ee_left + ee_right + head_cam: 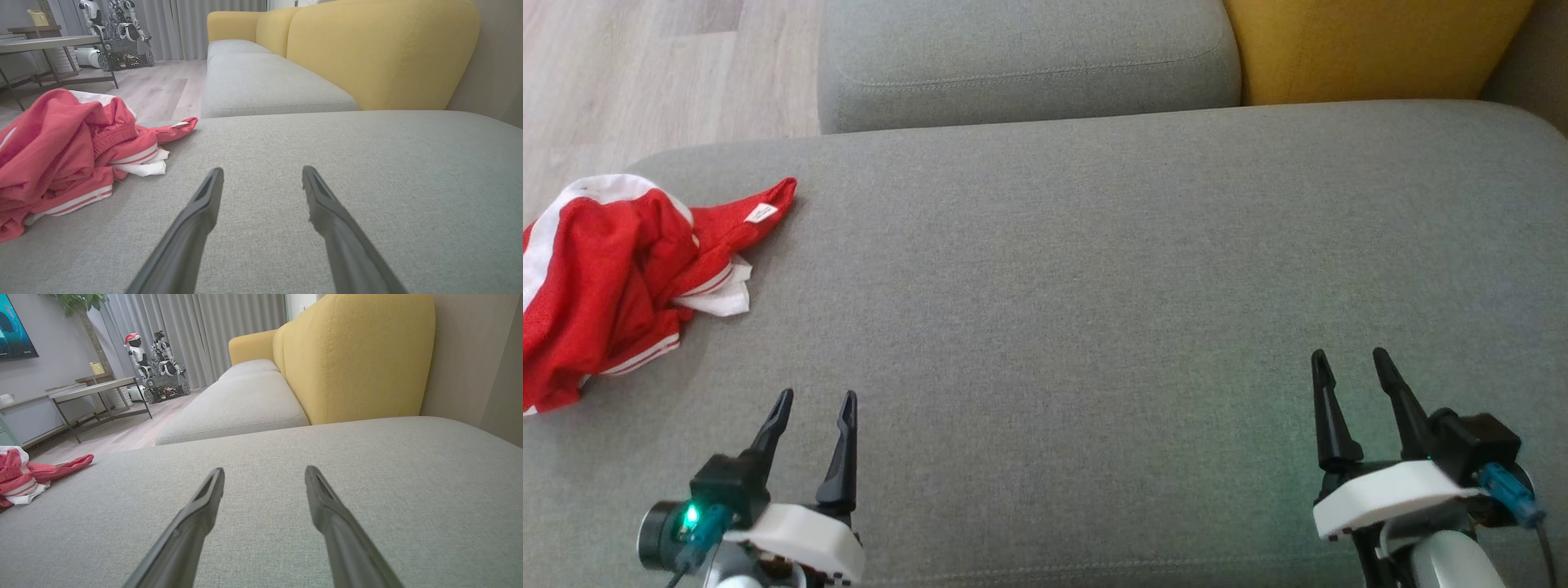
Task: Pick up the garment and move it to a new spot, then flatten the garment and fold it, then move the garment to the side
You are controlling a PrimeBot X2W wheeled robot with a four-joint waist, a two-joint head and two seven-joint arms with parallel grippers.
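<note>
Crumpled red mesh garment [613, 278] with white stripes lying on grey fabric sofa cushion [1094, 286], left side; left gripper [818, 396], right gripper [1349, 354] both hovering released, empty.

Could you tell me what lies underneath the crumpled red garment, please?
The red garment lies bunched on the grey sofa cushion, near its left edge. Anything beneath its folds is hidden.

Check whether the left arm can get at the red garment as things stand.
Probably yes. The left gripper is open and holds nothing, and the red garment lies crumpled just ahead and to its left on the grey cushion, with nothing but bare cushion between them.
</note>
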